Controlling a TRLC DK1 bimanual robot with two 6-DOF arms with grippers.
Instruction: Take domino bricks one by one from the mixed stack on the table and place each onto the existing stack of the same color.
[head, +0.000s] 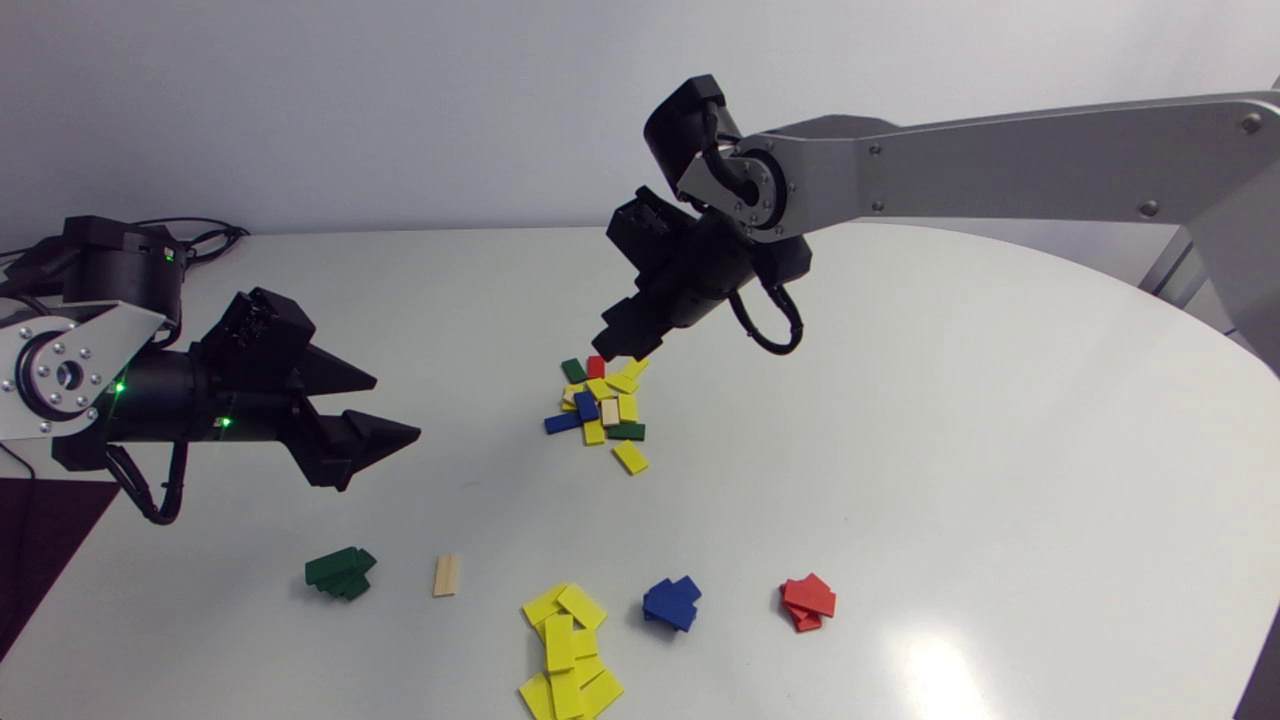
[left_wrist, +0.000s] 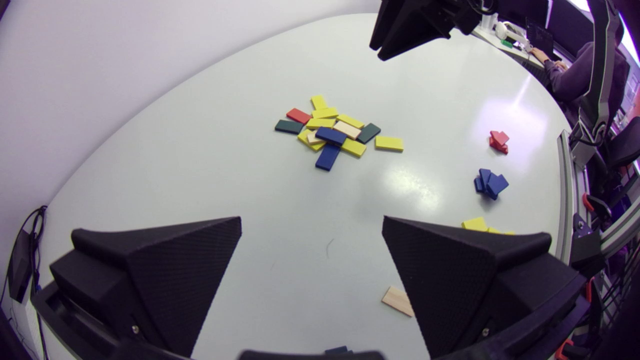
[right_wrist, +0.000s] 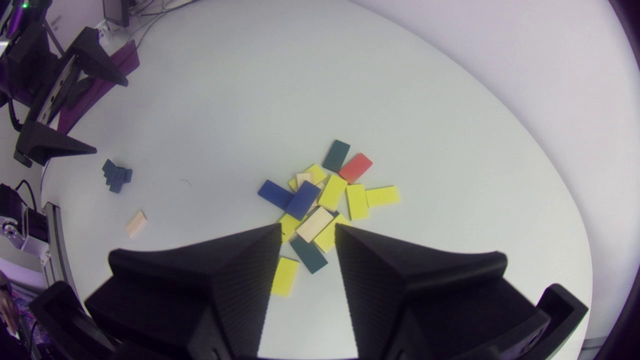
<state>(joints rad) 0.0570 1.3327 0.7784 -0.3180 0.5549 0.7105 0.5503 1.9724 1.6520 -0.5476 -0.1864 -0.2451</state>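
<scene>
Yellow, blue, green, red and pale wooden domino bricks lie jumbled in a mixed pile (head: 603, 405) at the middle of the round white counter (head: 950, 450). The matte black right gripper (right_wrist: 308, 228) hangs above the pile, its fingers a narrow gap apart and holding nothing. Only the right wrist view shows that gap, with a pale, a green and a yellow brick of the pile seen through it. In the head view the same gripper overlaps the pile's far rim beside a red brick (head: 596, 365). The left gripper (left_wrist: 311, 222) hovers well apart from the pile, near the counter's left side, fingers spread wide and empty.

The head view alone takes in all the sorted bricks along the near edge: a green stack (head: 340, 573), a single pale wooden brick (head: 446, 576), a sprawling yellow stack (head: 568, 650), a blue stack (head: 671, 603) and a red stack (head: 808, 602). The left wrist view shows the red and blue stacks, but one of its own fingers hides most of the yellow stack and part of the pale wooden brick. The right wrist view catches the green stack and the pale wooden brick, with the left gripper's fingers beyond them, but not the other three stacks.
</scene>
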